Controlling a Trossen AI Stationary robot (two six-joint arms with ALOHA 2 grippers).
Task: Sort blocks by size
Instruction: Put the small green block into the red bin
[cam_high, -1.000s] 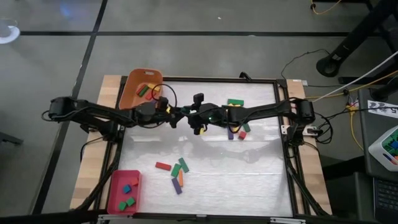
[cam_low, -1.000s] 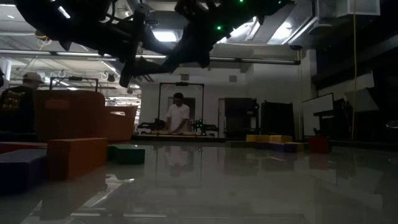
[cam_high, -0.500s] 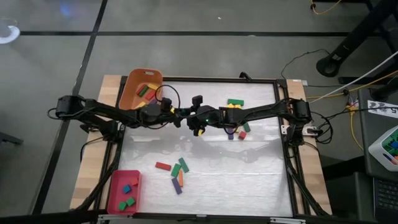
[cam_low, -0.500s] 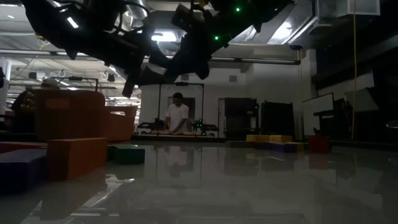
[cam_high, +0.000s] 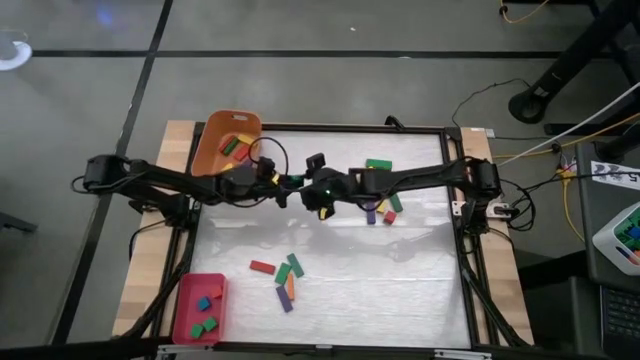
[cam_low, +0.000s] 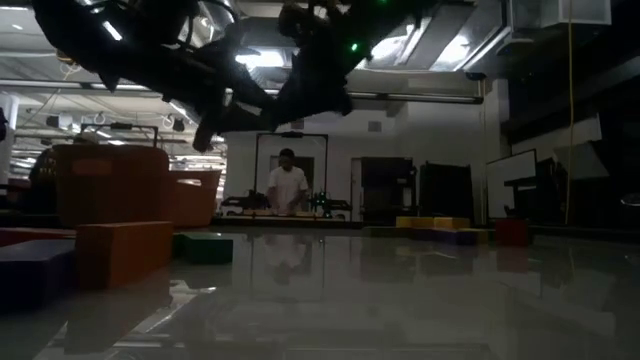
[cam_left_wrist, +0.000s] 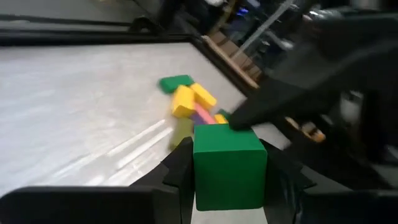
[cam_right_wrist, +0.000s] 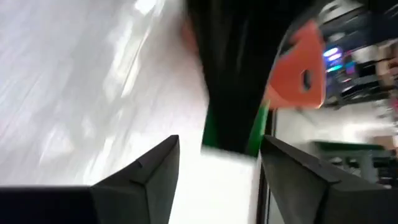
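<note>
White table top (cam_high: 340, 270), loose blocks (cam_high: 283, 280), orange tub (cam_high: 226, 140), red tray (cam_high: 200, 308) at corners

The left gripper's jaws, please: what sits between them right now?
A green block, clamped between the left gripper's jaws, as the left wrist view shows.

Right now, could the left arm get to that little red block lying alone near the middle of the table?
Probably not yet. The left gripper is already clamped on a green block, so it is occupied. Otherwise nothing blocks the way to the red block.
</note>
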